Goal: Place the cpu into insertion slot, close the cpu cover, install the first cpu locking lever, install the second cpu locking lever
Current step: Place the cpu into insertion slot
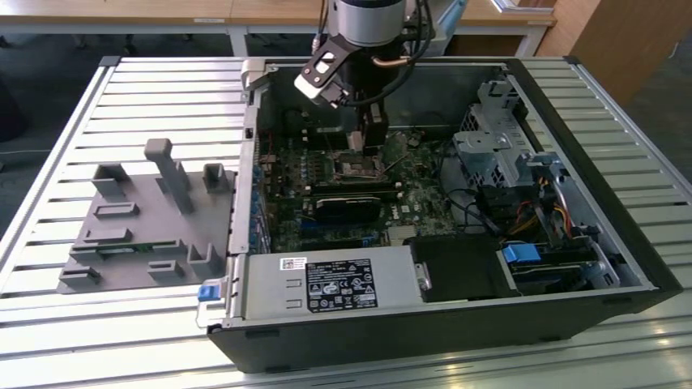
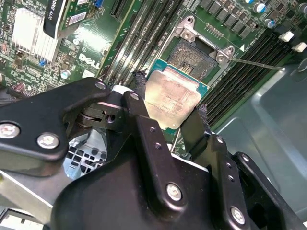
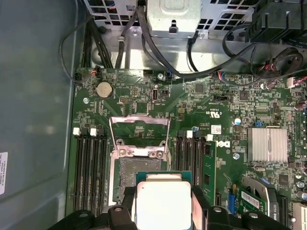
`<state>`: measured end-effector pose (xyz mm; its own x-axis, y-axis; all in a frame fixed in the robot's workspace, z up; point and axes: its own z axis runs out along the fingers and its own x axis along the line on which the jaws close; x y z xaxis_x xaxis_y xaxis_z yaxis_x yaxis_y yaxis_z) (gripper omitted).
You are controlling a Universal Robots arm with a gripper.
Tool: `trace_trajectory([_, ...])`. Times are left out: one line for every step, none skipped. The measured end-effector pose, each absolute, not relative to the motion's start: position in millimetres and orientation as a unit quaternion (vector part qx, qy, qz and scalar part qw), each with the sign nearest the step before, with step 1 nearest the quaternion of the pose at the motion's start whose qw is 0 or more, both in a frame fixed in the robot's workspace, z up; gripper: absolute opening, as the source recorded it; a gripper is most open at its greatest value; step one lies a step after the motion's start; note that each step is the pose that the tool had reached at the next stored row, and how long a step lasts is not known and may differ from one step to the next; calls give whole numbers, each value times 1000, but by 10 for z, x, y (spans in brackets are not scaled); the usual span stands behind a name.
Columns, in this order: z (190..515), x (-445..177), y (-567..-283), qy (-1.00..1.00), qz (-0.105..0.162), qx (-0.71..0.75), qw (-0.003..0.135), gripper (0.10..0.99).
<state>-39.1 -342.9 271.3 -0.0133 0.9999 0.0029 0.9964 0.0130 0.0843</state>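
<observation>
My gripper [image 2: 170, 98] is shut on the cpu [image 2: 175, 108], a flat square chip with a silver-grey top and a green edge, pinched between two black fingers [image 2: 140, 85]. In both wrist views the cpu [image 3: 163, 203] hangs just off one side of the insertion slot [image 3: 139, 173], partly overlapping its rim. The dark slot [image 2: 193, 53] lies bare. The cpu cover [image 3: 139, 119], a thin silver frame, is flipped open beyond the slot. A thin locking lever [image 2: 254, 63] sticks out to the side. In the exterior view the gripper [image 1: 373, 138] hovers over the slot [image 1: 359, 168].
The motherboard lies in an open black computer case [image 1: 605, 243] on a slatted metal table. Long black memory slots [image 3: 91, 167] flank the socket, cables [image 3: 158, 57] run past it, and a finned heatsink [image 3: 267, 143] stands nearby. A grey fixture [image 1: 141, 219] sits at the exterior view's left.
</observation>
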Motion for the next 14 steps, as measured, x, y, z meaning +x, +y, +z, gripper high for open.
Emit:
trace_trajectory([2709, -391, -3428, 711, 31, 702, 29, 541])
trace_trajectory([2706, -391, -3427, 711, 31, 702, 29, 541])
trace_trajectory([2703, -391, -3425, 711, 31, 702, 29, 541])
trace_trajectory([2700, -391, -3423, 710, 31, 702, 29, 541])
trace_trajectory([2697, -392, -3421, 710, 31, 703, 29, 541])
trace_trajectory([2693, -391, -3419, 710, 31, 703, 29, 541])
trace_trajectory([2690, -391, -3416, 710, 31, 703, 29, 541])
trace_trajectory([2687, -392, -3412, 710, 31, 703, 29, 541])
trace_trajectory([2681, -392, -3405, 710, 31, 703, 29, 541])
trace_trajectory([2674, -391, -3398, 710, 31, 703, 29, 541])
trace_trajectory([2664, -391, -3390, 710, 31, 703, 29, 541])
trace_trajectory([2652, -391, -3380, 710, 31, 703, 29, 541])
trace_trajectory([2633, -391, -3373, 710, 31, 703, 29, 541])
trace_trajectory([2615, -390, -3367, 710, 31, 703, 29, 541])
